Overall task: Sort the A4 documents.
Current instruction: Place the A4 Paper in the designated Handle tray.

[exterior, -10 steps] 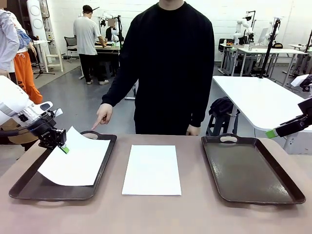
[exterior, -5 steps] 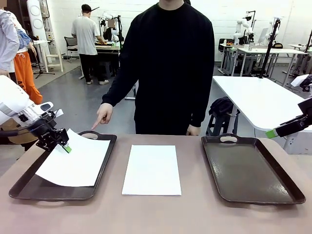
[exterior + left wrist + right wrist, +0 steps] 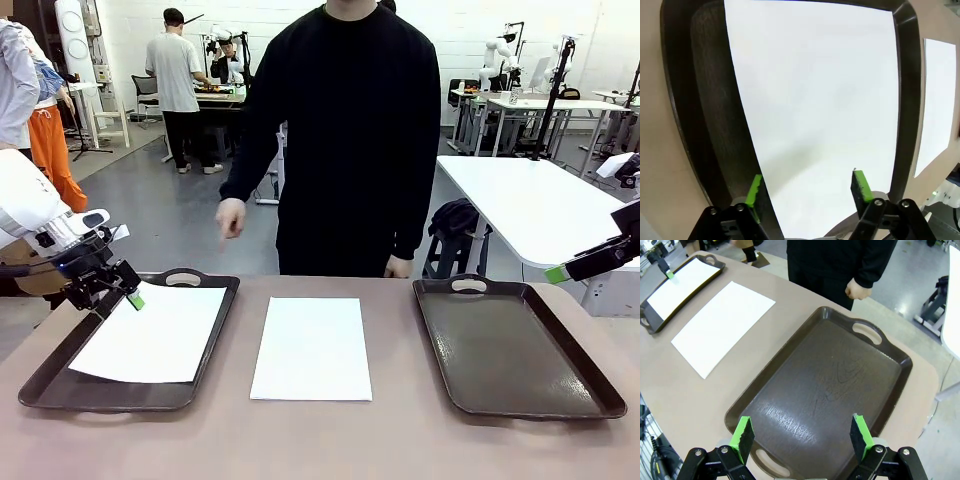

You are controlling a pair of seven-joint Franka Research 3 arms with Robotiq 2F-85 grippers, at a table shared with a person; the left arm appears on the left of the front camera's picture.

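**A:** So, where are the A4 sheets sitting right now?

**B:** One A4 sheet lies flat inside the left tray, a bit skewed. The other A4 sheet is on the bare surface between the two trays, touching neither.

**A:** And the pincers?

**B:** Well, the left pincer is wide open, jaws spread over the far-left corner of the sheet in the tray, gripping nothing. On the wrist cam one green pad sits right at the sheet's edge, and I can't tell if it's touching. The right pincer is open too, hanging above the right tray with nothing in it.

**A:** What about the person?

**B:** They're standing at the far side in a black top. One hand is out in the air beyond the left tray's far end, and the other hand is down by the surface's far edge.
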